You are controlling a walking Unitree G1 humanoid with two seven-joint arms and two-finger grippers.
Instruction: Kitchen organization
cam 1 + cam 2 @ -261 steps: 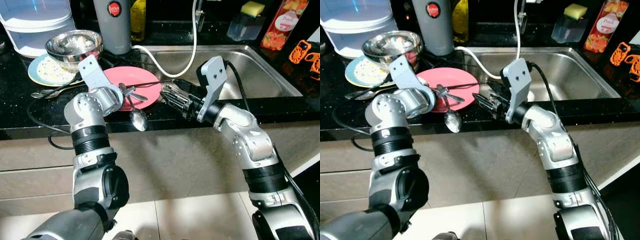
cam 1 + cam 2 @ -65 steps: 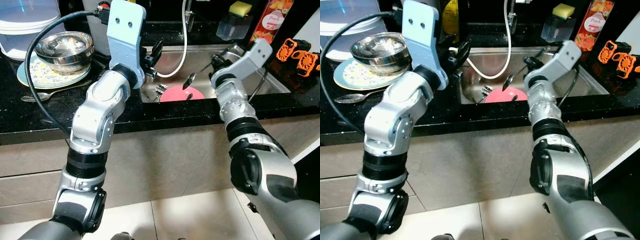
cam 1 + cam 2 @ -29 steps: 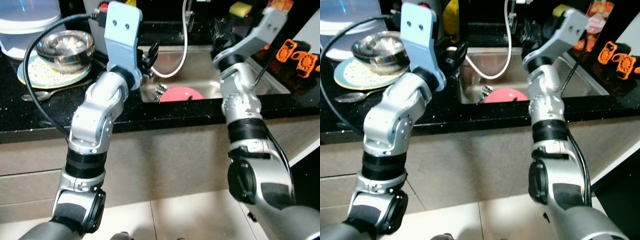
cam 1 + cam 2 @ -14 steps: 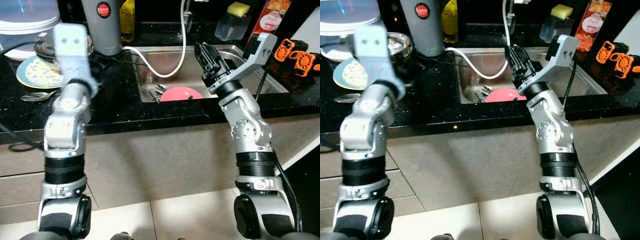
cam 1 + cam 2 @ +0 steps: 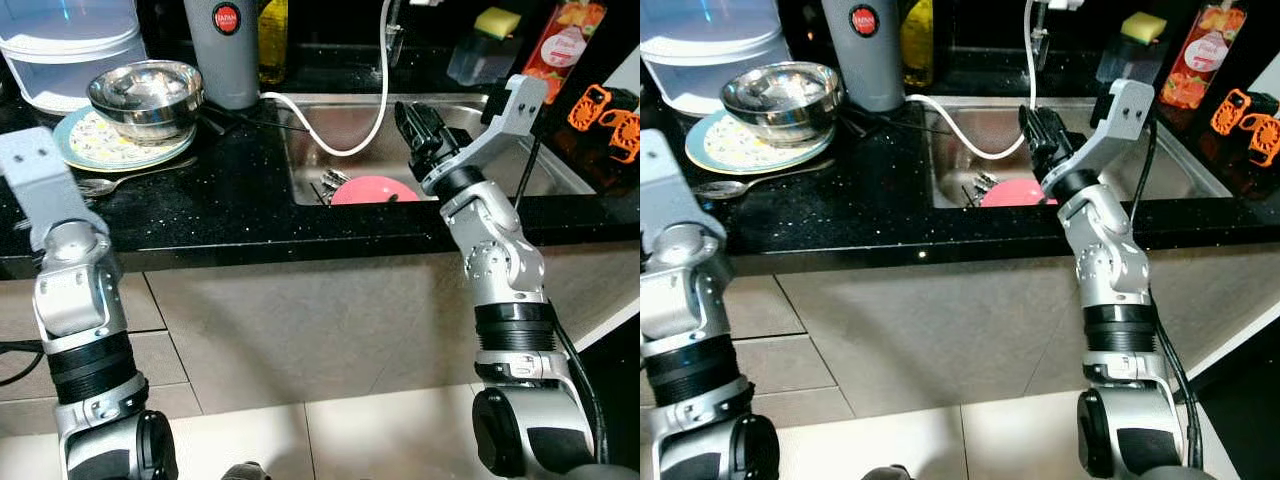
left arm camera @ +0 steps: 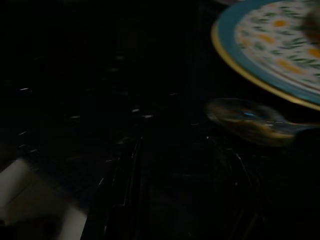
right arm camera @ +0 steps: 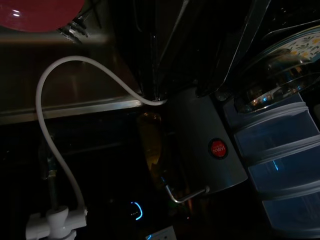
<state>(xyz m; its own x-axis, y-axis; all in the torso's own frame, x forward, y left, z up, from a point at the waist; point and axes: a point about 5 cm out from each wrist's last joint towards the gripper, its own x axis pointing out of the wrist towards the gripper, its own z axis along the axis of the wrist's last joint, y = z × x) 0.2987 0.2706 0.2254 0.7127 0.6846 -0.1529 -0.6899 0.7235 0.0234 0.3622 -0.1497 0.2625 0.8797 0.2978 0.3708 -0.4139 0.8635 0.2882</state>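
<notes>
Pink plate (image 5: 372,188) in sink (image 5: 560,165), R gripper (image 5: 413,122) above

One pink plate (image 5: 372,188), one patterned plate (image 5: 95,143), one steel bowl (image 5: 146,88), one spoon (image 5: 100,185).

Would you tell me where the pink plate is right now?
The pink plate lies in the steel sink near its front left corner, beside some cutlery and just below the right gripper.
</notes>
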